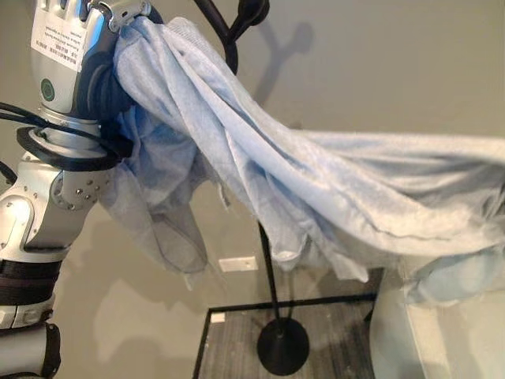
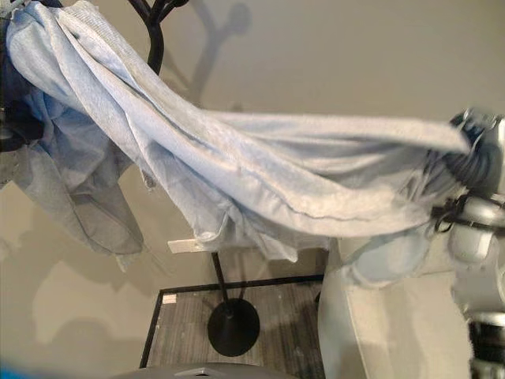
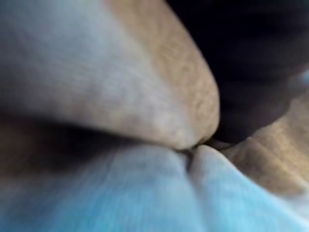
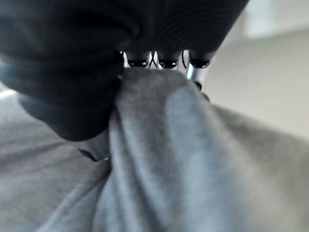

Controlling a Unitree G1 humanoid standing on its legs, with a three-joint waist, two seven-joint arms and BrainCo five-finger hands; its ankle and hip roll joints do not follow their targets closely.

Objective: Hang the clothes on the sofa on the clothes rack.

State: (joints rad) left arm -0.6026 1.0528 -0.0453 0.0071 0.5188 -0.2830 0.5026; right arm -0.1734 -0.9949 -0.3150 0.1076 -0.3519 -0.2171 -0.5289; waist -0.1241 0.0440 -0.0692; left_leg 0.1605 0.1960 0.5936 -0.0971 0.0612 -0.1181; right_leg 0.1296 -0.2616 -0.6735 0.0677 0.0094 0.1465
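A light blue garment (image 1: 316, 181) hangs stretched in the air between my two hands. My left hand (image 1: 87, 39) is raised at the upper left, curled into one end of the cloth right beside the black hooks (image 1: 237, 24) of the clothes rack. My right hand (image 2: 473, 130) is out to the right, lower down, with its fingers (image 4: 159, 60) curled over a bunched fold of the garment (image 4: 183, 159). The cloth sags in the middle and hides most of the rack's pole. Close folds of the garment (image 3: 120, 193) show in the left wrist view.
The rack's thin black pole runs down to a round black base (image 1: 282, 347) on a grey wood-plank floor with a black border. A pale sofa (image 2: 371, 332) stands at the lower right. A white outlet (image 1: 237, 264) sits on the beige wall behind.
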